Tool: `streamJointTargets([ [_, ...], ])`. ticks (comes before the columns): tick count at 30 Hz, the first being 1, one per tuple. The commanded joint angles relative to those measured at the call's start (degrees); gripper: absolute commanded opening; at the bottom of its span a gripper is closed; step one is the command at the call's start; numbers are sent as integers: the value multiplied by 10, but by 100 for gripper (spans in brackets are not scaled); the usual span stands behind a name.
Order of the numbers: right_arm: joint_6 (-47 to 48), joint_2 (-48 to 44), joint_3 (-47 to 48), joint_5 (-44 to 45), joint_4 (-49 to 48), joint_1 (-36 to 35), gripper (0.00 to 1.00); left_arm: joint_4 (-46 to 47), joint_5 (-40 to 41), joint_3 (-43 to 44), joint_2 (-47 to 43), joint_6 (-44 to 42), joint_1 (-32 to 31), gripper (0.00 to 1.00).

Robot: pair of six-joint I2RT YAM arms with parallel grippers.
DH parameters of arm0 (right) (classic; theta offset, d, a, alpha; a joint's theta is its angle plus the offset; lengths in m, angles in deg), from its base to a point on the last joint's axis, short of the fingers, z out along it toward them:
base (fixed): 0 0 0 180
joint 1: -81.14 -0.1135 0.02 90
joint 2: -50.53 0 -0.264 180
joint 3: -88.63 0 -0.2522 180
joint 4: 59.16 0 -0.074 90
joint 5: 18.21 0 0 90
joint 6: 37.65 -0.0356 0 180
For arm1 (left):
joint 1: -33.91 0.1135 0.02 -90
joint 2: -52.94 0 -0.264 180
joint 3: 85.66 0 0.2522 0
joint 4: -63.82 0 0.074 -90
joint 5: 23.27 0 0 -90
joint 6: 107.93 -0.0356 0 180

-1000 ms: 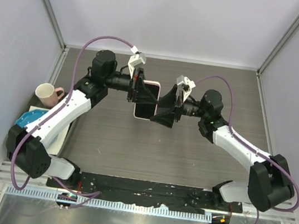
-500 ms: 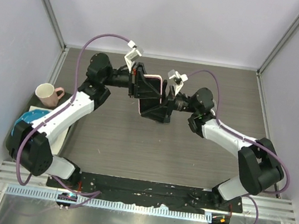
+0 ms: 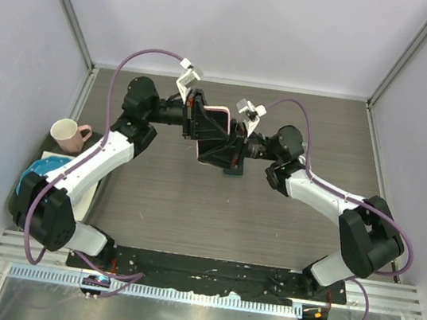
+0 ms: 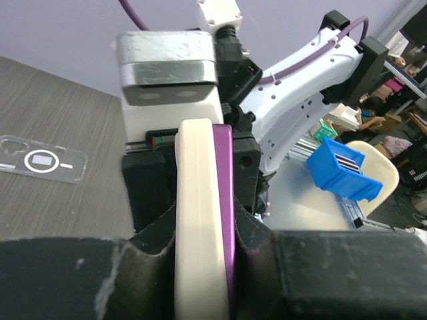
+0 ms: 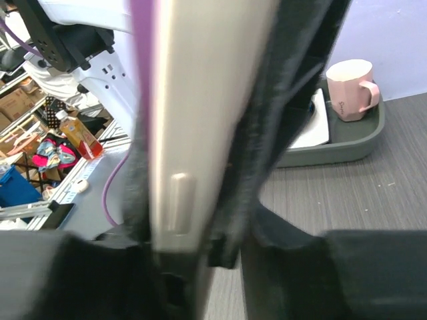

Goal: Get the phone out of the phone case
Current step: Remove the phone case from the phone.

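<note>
The phone [image 3: 214, 148] is out of its phone case and is held edge-up in the air above the middle of the table. My left gripper [image 3: 201, 122] is shut on it from the left. The left wrist view shows the phone's cream and purple edge [image 4: 223, 200] pinched between the left gripper [image 4: 203, 233] jaws. My right gripper [image 3: 230, 153] reaches in from the right. In its own blurred view the right gripper [image 5: 220, 233] has the phone's edge [image 5: 200, 100] between its jaws, with a gap still showing on one side.
A pink mug [image 3: 68, 134] stands on a grey tray [image 5: 333, 150] at the left edge, beside a blue object [image 3: 39, 170]. A clear phone case with a ring mark [image 4: 43, 160] lies on the table. Walls close in the back and both sides.
My right gripper moved left up to the phone and its wide jaws have narrowed around it. The left gripper raised and tilted the phone slightly, still gripping.
</note>
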Motion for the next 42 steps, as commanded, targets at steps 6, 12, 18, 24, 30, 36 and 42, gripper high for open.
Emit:
streamJointTargets([
  [6,17,-9,7,-6,-10,-6,1,53,-4,4,-28,5,2,3],
  [12,107,-50,3,-25,103,-1,1,11,-14,5,-39,-24,4,52],
  [18,224,-92,6,-32,252,11,1,-49,-34,-4,-58,-76,8,68],
  [24,503,-131,63,-56,603,25,1,-181,-47,9,-86,-173,38,77],
  [30,666,-179,89,-81,770,55,1,-221,-96,1,-98,-195,45,79],
  [36,809,-202,100,-100,897,68,1,-99,-140,-39,-96,-110,44,78],
  [42,866,-182,112,-104,959,68,1,-75,-164,-43,-94,-89,24,75],
])
